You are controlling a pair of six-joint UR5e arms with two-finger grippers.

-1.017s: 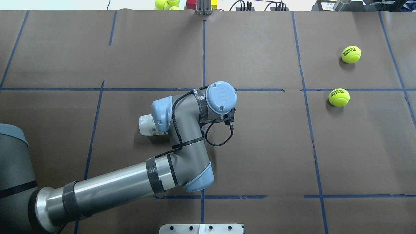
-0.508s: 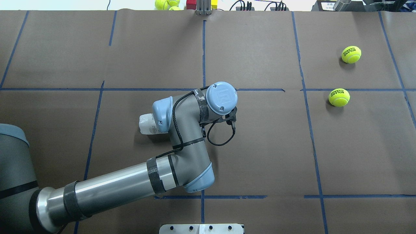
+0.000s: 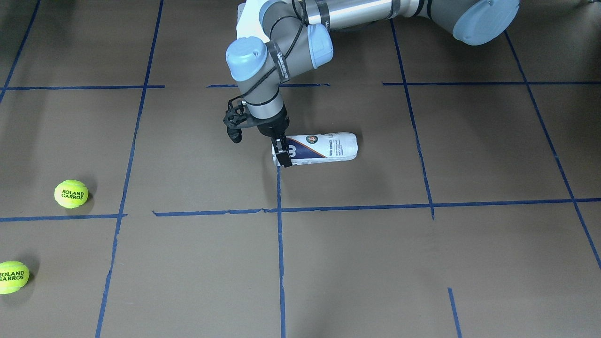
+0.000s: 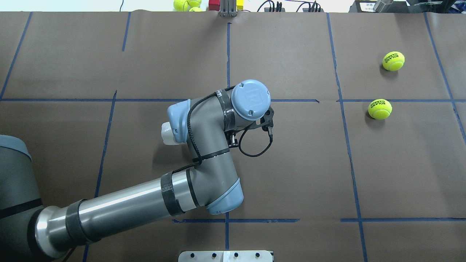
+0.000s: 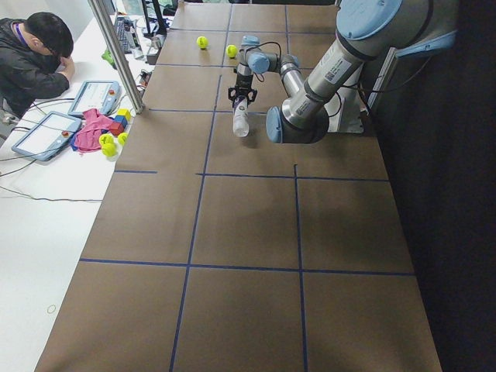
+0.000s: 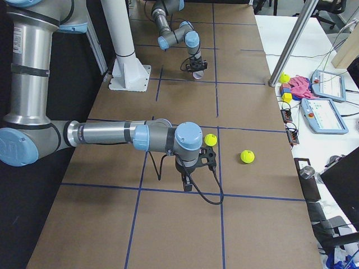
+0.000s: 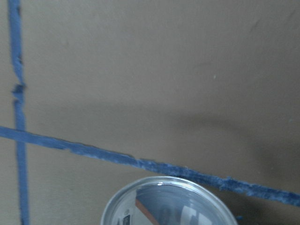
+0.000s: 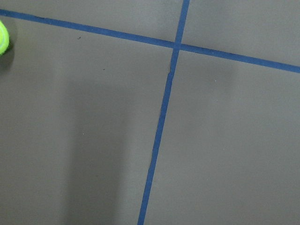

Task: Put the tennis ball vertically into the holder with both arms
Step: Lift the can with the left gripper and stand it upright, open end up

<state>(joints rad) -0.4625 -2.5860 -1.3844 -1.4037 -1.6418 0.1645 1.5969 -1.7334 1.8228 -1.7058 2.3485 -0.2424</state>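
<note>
The holder [image 3: 324,148], a clear tube with a white and navy label, is held just above the table's middle. My left gripper [image 3: 281,152] is shut on its open end. In the overhead view the wrist hides the gripper and only the tube's closed end [image 4: 167,133] shows. The left wrist view shows the tube's rim [image 7: 168,201]. Two tennis balls [image 4: 393,60] [image 4: 379,109] sit at the far right. My right gripper [image 6: 188,182] shows only in the exterior right view, low beside a ball [image 6: 210,139]. I cannot tell whether it is open.
The white pedestal base [image 6: 128,73] stands at the robot's side. More balls and coloured blocks [image 4: 187,4] lie beyond the far edge. A person [image 5: 31,54] sits at a side table with tablets. Blue tape lines cross the brown table.
My left wrist has moved toward the far side and slightly right. The holder's end has shifted with it, and less of the tube shows from under the arm.
</note>
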